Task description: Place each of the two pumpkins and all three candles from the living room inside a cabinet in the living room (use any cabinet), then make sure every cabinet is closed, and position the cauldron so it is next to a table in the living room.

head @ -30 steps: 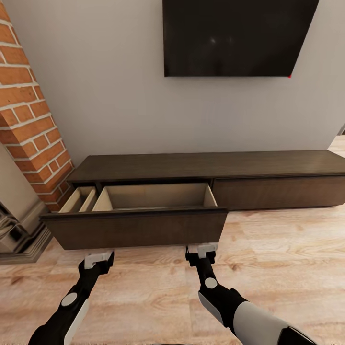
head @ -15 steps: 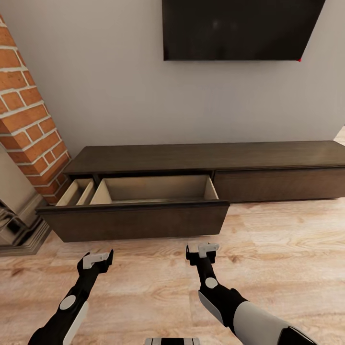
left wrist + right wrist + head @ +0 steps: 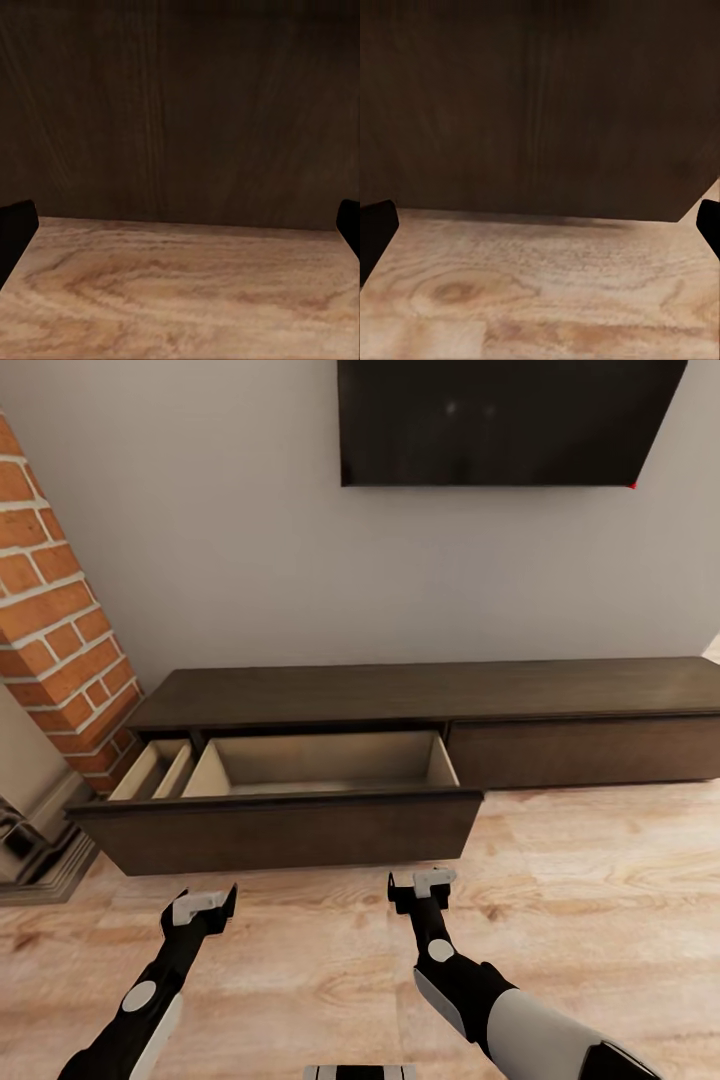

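Head view: a long, low dark-brown cabinet [image 3: 430, 695] stands against a pale grey wall [image 3: 240, 550], its left drawer [image 3: 290, 800] pulled out over the floor and its right front [image 3: 585, 752] shut flush. The drawer's light wood interior is divided into a narrow compartment at the left and a wide one at the right; what shows of both holds nothing. A black television [image 3: 500, 420] hangs on the wall above the cabinet, and a red brick column [image 3: 60, 630] rises at the left, with a grey moulded base [image 3: 40, 850] at its foot. Light wood plank flooring [image 3: 580, 880] runs from the cabinet toward the camera.

Both arms reach forward low over the floor, short of the drawer front. The left claw [image 3: 203, 905] and the right claw [image 3: 422, 882] hang apart from the drawer, neither touching it.

From the left wrist, the dark wood face of the drawer [image 3: 180, 112] fills the background above the flooring [image 3: 180, 292], with the claw's black fingertips [image 3: 15, 225] at the frame's two edges, spread wide and holding nothing. From the right wrist, the same dark drawer front [image 3: 532, 105] meets the floor [image 3: 540, 285], a corner of it cutting away at one side; that claw's fingertips [image 3: 375, 225] also stand wide apart, empty.
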